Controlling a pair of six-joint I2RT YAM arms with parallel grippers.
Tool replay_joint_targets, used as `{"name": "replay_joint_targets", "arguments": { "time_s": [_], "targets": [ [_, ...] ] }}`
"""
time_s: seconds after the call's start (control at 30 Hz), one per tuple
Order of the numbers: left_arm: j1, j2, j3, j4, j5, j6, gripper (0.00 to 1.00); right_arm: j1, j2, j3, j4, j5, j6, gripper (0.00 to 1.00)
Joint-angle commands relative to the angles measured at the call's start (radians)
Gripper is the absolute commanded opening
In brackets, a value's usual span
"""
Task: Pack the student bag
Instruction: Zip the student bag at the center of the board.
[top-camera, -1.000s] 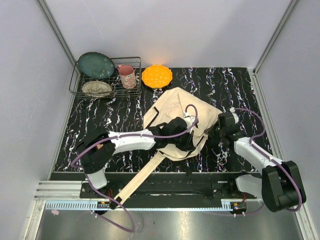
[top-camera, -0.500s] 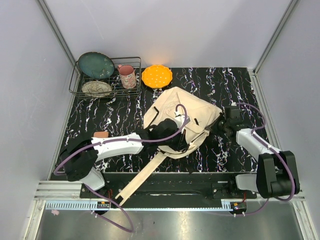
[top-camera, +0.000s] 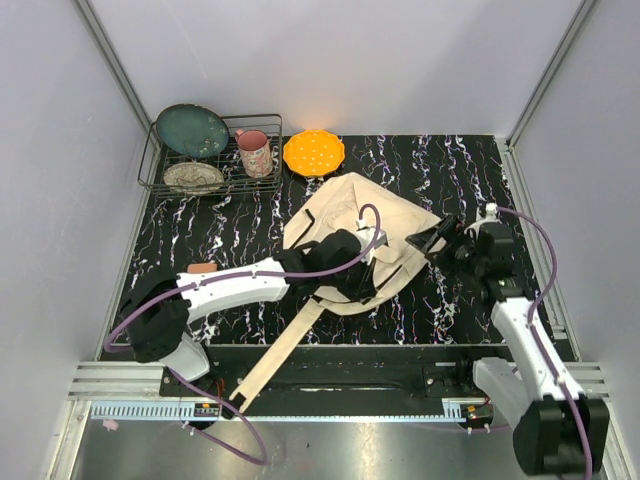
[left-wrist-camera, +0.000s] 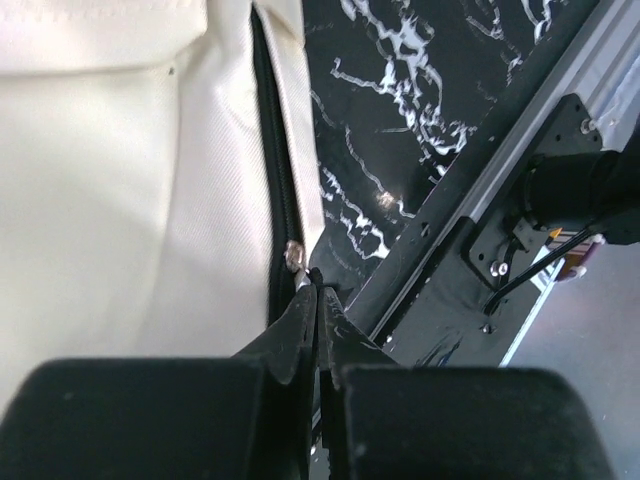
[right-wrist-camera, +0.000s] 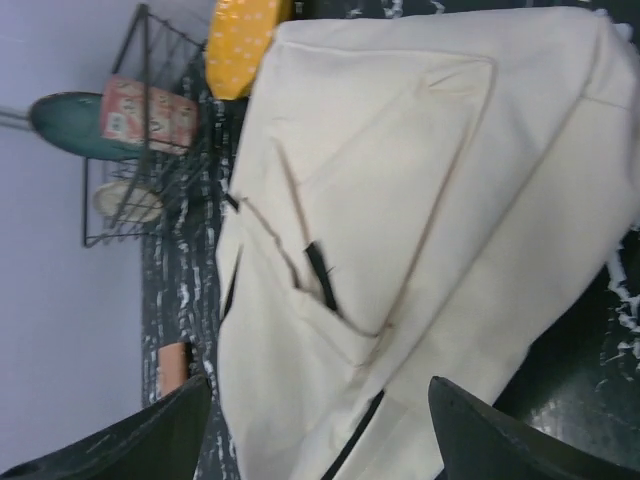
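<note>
Left gripper (left-wrist-camera: 318, 290) pressed together at zipper pull (left-wrist-camera: 293, 256), mid-frame. Right gripper (right-wrist-camera: 318, 388) spread wide, beside student bag (top-camera: 350, 215) right edge.

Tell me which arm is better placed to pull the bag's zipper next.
Left. The left gripper is shut on the zipper pull of the bag; the right gripper is open beside the bag, gripping nothing.

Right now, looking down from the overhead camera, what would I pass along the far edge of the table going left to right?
teal plate → pink mug → orange plate
</note>
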Motion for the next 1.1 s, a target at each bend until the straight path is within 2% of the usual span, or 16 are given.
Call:
{"name": "replay_joint_targets", "arguments": {
  "time_s": [0.0, 0.1, 0.17, 0.23, 0.3, 0.6, 0.7, 0.8, 0.83, 0.9, 0.93, 1.07],
  "targets": [
    [-0.002, 0.023, 0.113, -0.003, 0.064, 0.043, 0.0, 0.0, -0.12, -0.067, -0.101, -0.14, 0.078, 0.9],
    [-0.004, 0.063, 0.153, -0.008, 0.091, 0.056, 0.0, 0.011, -0.162, -0.133, -0.063, -0.2, 0.151, 0.86],
    [-0.005, 0.075, 0.164, -0.016, 0.101, 0.058, 0.0, 0.017, -0.17, -0.145, -0.063, -0.196, 0.169, 0.82],
    [-0.005, 0.081, 0.162, -0.016, 0.095, 0.056, 0.0, 0.034, -0.161, -0.13, -0.086, -0.185, 0.159, 0.81],
    [-0.007, 0.081, 0.161, -0.014, 0.095, 0.05, 0.0, 0.055, -0.139, -0.116, -0.103, -0.176, 0.146, 0.76],
    [-0.01, 0.089, 0.167, -0.002, 0.107, 0.043, 0.0, 0.178, -0.016, -0.095, -0.023, -0.115, 0.181, 0.71],
    [-0.018, 0.092, 0.167, 0.003, 0.116, 0.043, 0.0, 0.2, 0.01, -0.087, 0.015, -0.092, 0.195, 0.61],
    [-0.022, 0.095, 0.164, 0.003, 0.119, 0.043, 0.0, 0.203, 0.034, -0.067, 0.018, -0.066, 0.184, 0.35],
    [-0.025, 0.095, 0.159, 0.003, 0.119, 0.043, 0.0, 0.203, 0.039, -0.062, 0.015, -0.055, 0.181, 0.19],
    [-0.025, 0.091, 0.15, 0.003, 0.115, 0.041, 0.0, 0.203, 0.04, -0.049, -0.018, -0.005, 0.156, 0.04],
    [-0.027, 0.087, 0.139, 0.003, 0.108, 0.038, 0.0, 0.203, 0.037, -0.044, -0.031, 0.013, 0.15, 0.0],
    [-0.025, 0.051, 0.106, -0.017, 0.063, 0.043, 0.0, 0.203, 0.021, -0.036, -0.073, 0.077, 0.106, 0.0]
  ]
}}
